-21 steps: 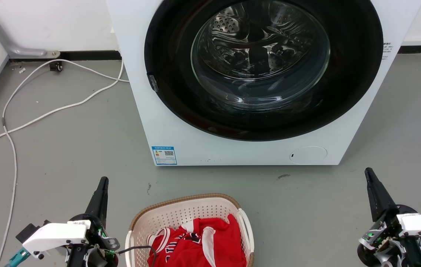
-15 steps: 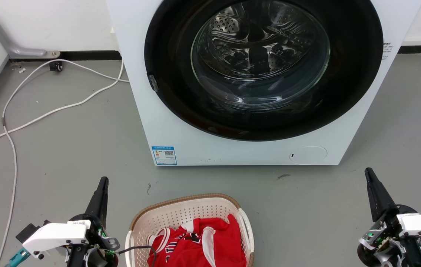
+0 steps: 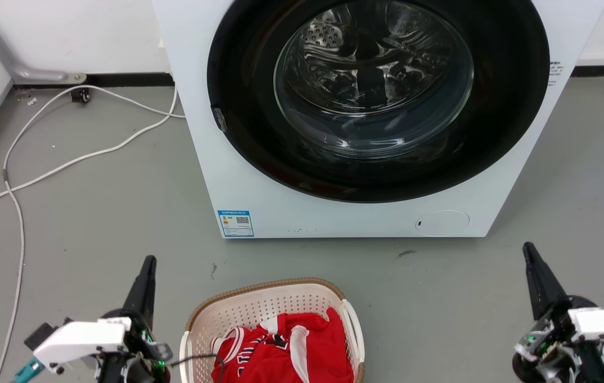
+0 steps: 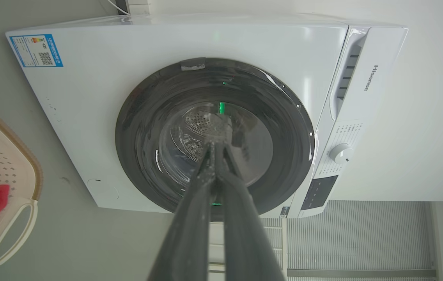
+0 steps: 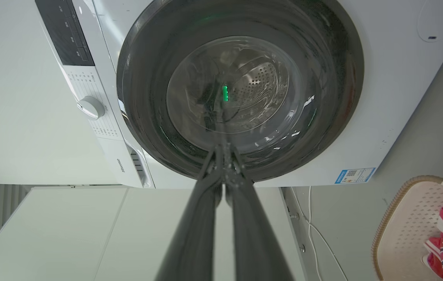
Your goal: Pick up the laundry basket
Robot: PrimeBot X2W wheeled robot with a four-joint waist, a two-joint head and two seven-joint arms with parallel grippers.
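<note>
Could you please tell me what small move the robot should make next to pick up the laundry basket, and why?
Probably open both hands. The left hand and right hand flank the laundry basket, apart from it, with fingers closed together, so neither could take a white loop handle as they stand.
</note>
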